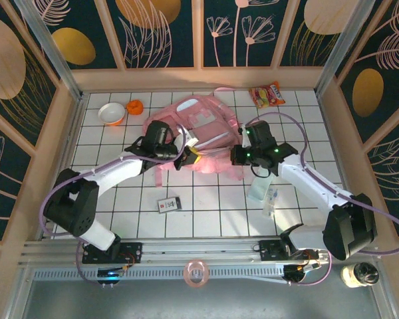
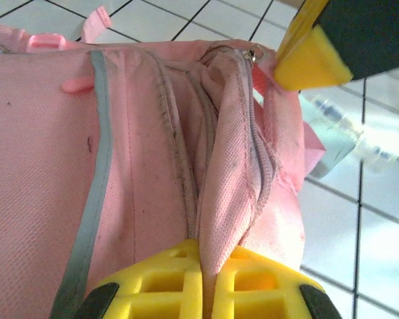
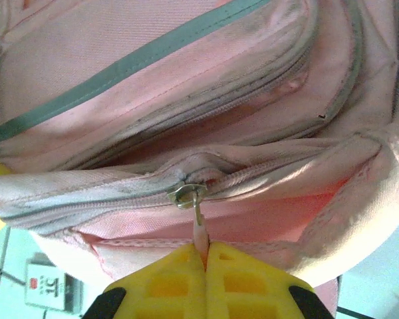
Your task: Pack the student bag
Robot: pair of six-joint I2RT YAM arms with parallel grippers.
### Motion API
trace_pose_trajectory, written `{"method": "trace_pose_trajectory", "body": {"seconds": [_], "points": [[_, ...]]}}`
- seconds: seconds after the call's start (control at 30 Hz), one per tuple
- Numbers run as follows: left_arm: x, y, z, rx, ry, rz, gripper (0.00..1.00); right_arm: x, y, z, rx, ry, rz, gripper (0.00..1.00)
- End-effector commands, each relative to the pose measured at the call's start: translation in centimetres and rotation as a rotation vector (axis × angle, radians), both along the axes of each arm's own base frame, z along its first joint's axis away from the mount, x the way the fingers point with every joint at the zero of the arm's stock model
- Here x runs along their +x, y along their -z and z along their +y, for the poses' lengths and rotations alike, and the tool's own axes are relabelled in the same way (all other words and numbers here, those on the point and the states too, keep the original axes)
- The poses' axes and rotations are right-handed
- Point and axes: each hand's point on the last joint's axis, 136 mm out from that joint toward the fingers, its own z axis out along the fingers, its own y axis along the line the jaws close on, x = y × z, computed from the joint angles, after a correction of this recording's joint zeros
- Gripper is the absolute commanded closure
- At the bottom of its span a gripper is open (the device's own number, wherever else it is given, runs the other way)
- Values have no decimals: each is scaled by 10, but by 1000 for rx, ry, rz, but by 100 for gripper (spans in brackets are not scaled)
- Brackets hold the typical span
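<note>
Two grips are set: the right end effector (image 3: 204, 256) is clamped on the zip pull (image 3: 199, 229), with the zip track (image 3: 272, 169) running crosswise just beyond its tips. The left end effector (image 2: 201, 256) pinches a fabric fold (image 2: 216, 199) of the student bag (image 1: 206, 123), which lies mid-way across the table (image 1: 206, 212) between them.

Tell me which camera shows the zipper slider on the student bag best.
Right wrist: the metal zipper slider sits centre frame, its pink pull tab pinched by the shut right gripper. Left wrist shows a slider small, at the top edge. Top external shows the student bag, but the slider is too small to tell.
</note>
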Motion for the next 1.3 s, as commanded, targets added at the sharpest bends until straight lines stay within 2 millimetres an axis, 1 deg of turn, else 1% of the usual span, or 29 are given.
{"method": "trace_pose_trajectory", "body": {"seconds": [0.0,0.03,0.07,0.1,0.13,0.17,0.23,0.27,0.37,0.5,0.57,0.6,0.67,0.7,0.73,0.77,0.8,0.83,0.87,0.9,1.0,1.13,1.27], "points": [[5,-4,33,103,-30,-123,100,-23,19,10,-6,-84,44,100],[1,-1,37,126,-17,-139,95,-30,22,21,10,-122,49,100],[-3,2,39,142,-1,-153,85,-36,24,30,27,-149,56,100],[-7,3,40,149,19,-164,73,-40,27,36,45,-166,64,100],[-12,4,39,149,43,-174,57,-45,30,42,61,-190,75,100],[-16,2,37,138,64,-178,45,-48,33,48,70,-210,80,100],[-22,0,31,139,95,-197,33,-51,38,53,72,-234,92,100],[-25,1,25,158,117,-222,28,-52,39,55,74,-246,95,100],[-29,11,9,241,150,-289,20,-57,40,60,92,-284,104,100],[-29,27,-14,269,199,-272,17,-62,39,62,102,-310,111,100],[-27,36,-25,281,211,-272,17,-65,41,61,102,-316,119,100],[-26,43,-28,291,212,-272,20,-66,41,61,109,-321,123,100],[-20,60,-31,325,203,-276,32,-69,42,63,122,-336,131,100],[-18,70,-30,346,200,-265,41,-67,43,61,121,-330,133,100],[-13,67,-32,352,191,-273,54,-63,46,56,107,-307,135,100],[-12,64,-34,346,188,-276,67,-59,48,50,88,-280,140,100],[-13,64,-34,334,188,-265,81,-54,53,43,61,-242,144,100],[-17,59,-37,305,193,-265,90,-49,58,37,31,-206,146,100],[-23,55,-37,274,202,-266,96,-46,61,34,16,-190,147,100],[-28,48,-38,235,208,-270,100,-44,62,34,10,-188,146,100],[-42,31,-44,136,242,-259,100,-37,62,41,19,-187,128,99],[-52,24,-49,86,279,-224,100,-28,55,50,39,-187,95,93],[-57,15,-50,59,291,-216,100,-23,56,50,38,-170,84,85]]}}
